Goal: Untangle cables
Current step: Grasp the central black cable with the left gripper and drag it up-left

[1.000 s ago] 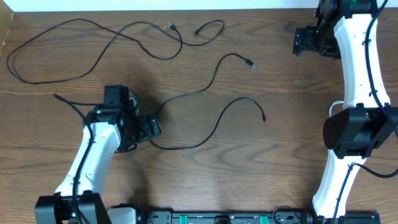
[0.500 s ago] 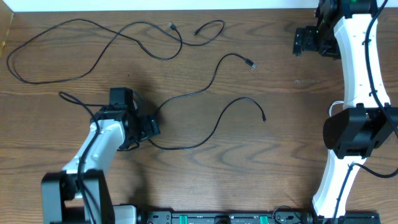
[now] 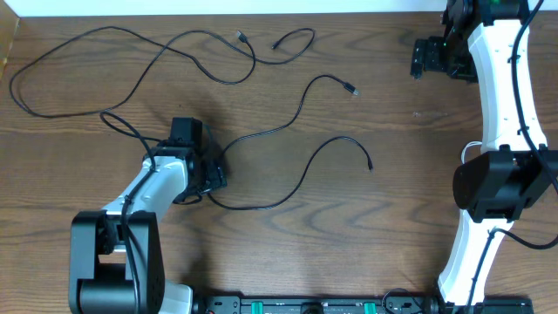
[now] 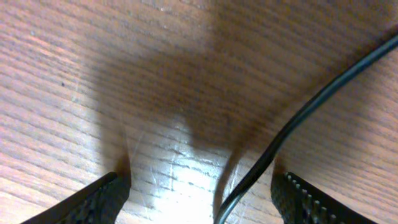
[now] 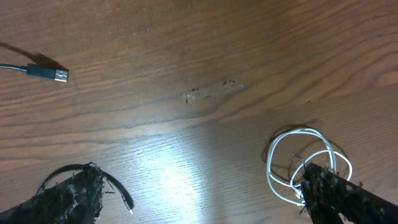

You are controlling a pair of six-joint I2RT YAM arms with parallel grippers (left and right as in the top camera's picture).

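Observation:
Several black cables lie on the wooden table. One long cable [image 3: 87, 109] loops across the far left. Another cable [image 3: 296, 113] ends in a plug near the middle. A third cable [image 3: 305, 170] curves from my left gripper [image 3: 214, 176] to the right. In the left wrist view my left gripper [image 4: 199, 202] is open low over the table, with a black cable [image 4: 292, 124] running between its fingers, nearer the right one. My right gripper [image 3: 420, 59] is open and empty at the far right. In its wrist view [image 5: 202, 199] a coiled white cable [image 5: 298, 158] lies by the right finger.
A USB plug [image 5: 48, 74] of a black cable lies at the left of the right wrist view. A short bit of white cable [image 3: 468, 150] shows beside the right arm. A white wall edge [image 3: 261, 7] borders the far side of the table.
My left arm has swung to the right and its wrist has shifted right. The gripper tip stays at about the same spot on the cable. The right arm has not moved.

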